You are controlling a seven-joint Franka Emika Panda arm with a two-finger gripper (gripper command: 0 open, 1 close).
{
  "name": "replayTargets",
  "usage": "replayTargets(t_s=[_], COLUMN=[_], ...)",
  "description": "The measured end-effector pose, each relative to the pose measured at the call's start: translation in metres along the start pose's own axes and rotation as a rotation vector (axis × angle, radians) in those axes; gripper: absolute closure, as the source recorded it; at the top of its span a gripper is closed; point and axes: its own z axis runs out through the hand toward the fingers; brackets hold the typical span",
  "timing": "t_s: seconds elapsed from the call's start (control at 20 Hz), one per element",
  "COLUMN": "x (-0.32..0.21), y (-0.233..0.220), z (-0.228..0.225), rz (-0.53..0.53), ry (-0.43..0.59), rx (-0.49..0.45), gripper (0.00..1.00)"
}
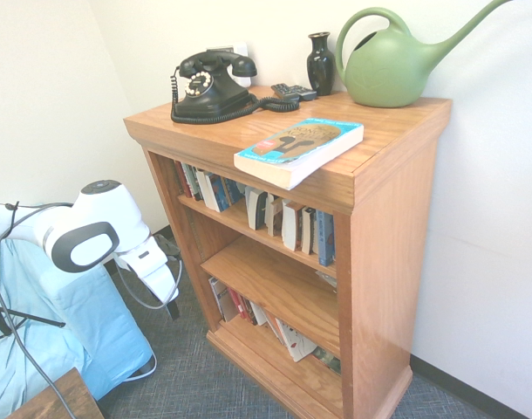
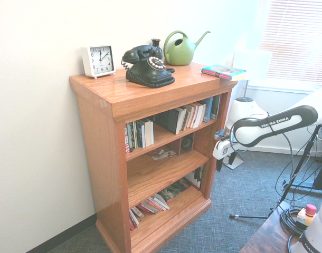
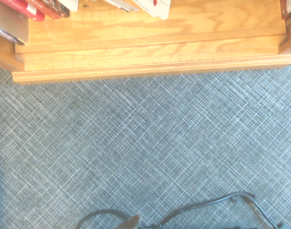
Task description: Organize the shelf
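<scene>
The oak shelf point(image 1: 397, 218) point(image 2: 97, 137) stands against the wall, three tiers high. A teal-covered paperback point(image 1: 299, 150) point(image 2: 223, 72) lies flat on its top, overhanging the front edge. Books lean in uneven rows on the top tier point(image 1: 275, 218) point(image 2: 171, 120), and others lie slumped on the bottom tier point(image 1: 257, 319) point(image 2: 150, 205). The middle tier holds only a small dark box point(image 2: 186, 143) and some loose paper. My gripper point(image 1: 172, 305) point(image 2: 220, 163) hangs pointing down in front of the shelf, at the height of the lower tiers, holding nothing visible. The wrist view shows the shelf's base point(image 3: 150, 52) and grey carpet.
On top stand a black rotary phone point(image 1: 209, 87) point(image 2: 148, 66), a dark vase point(image 1: 320, 63), a green watering can point(image 1: 388, 65), a remote point(image 1: 292, 91) and a white clock point(image 2: 98, 60). A blue-covered object point(image 1: 83, 332) and a wooden table corner point(image 2: 266, 237) flank the carpet.
</scene>
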Motion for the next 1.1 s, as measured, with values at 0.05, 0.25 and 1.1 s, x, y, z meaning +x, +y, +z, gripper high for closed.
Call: replayTargets(t_s=[0.05, 0.25, 1.1], x=[0.0, 0.01, 0.109], y=[0.0, 0.005, 0.121], z=[0.0, -0.004, -0.167], rz=[0.0, -0.004, -0.249], ry=[0.0, 0.025, 0.767], rx=[0.0, -0.009, -0.407], gripper=[0.0, 0.0, 0.0])
